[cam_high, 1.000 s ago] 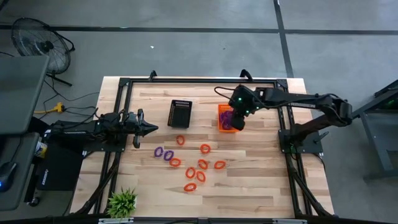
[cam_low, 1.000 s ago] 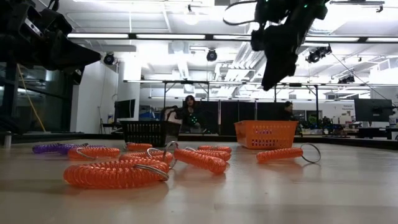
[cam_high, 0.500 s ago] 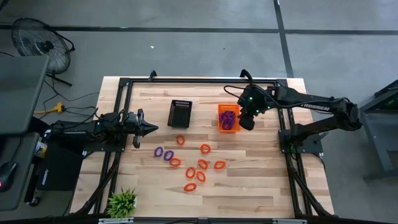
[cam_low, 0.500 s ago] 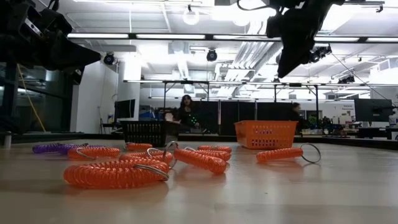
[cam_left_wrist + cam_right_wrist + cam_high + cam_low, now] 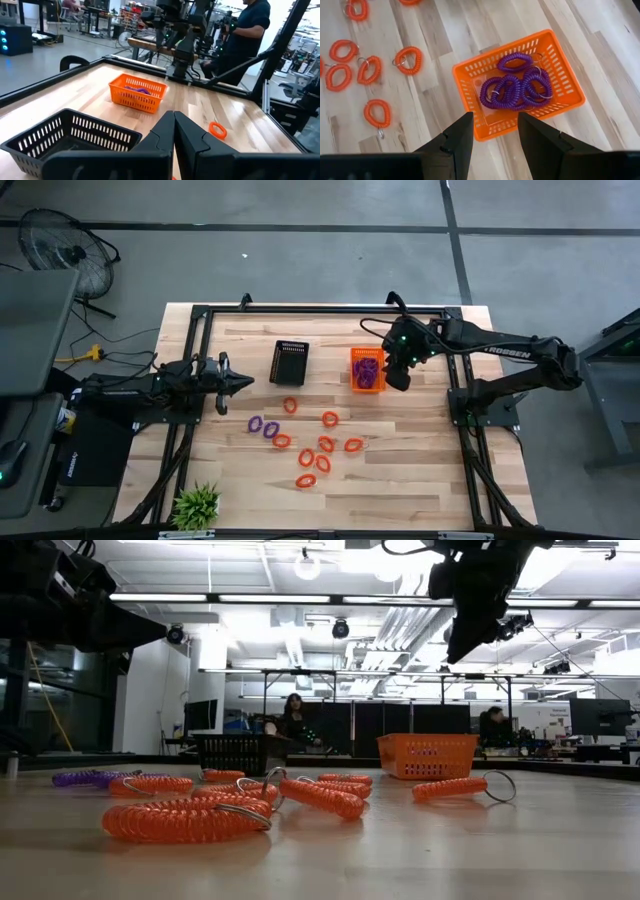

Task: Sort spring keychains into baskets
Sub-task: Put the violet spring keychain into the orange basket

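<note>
Hovering above the light wooden surface [image 5: 400, 470], the right gripper [image 5: 397, 379] hangs just beside the bright orange perforated plastic basket [image 5: 366, 370], on the side nearer its own arm. Its two dark fingers [image 5: 455, 137] are spread apart and hold nothing. Seen past them in the right wrist view, the orange basket [image 5: 520, 90] contains a tangle of purple coiled spring keychains [image 5: 515, 85].

A small black perforated plastic basket [image 5: 289, 362] sits well apart from the orange one, toward the left arm. The left gripper [image 5: 236, 385] waits raised above the surface's left side, beside the black basket, with its fingers [image 5: 192, 137] pressed together and nothing between them.

Loose on the surface, nearer the front edge than both baskets, lie several orange-red coiled spring keychains [image 5: 326, 444] in a scattered cluster, and two purple keychains [image 5: 263, 426] side by side at the cluster's left. A small green potted plant [image 5: 196, 506] stands at the front left corner.
</note>
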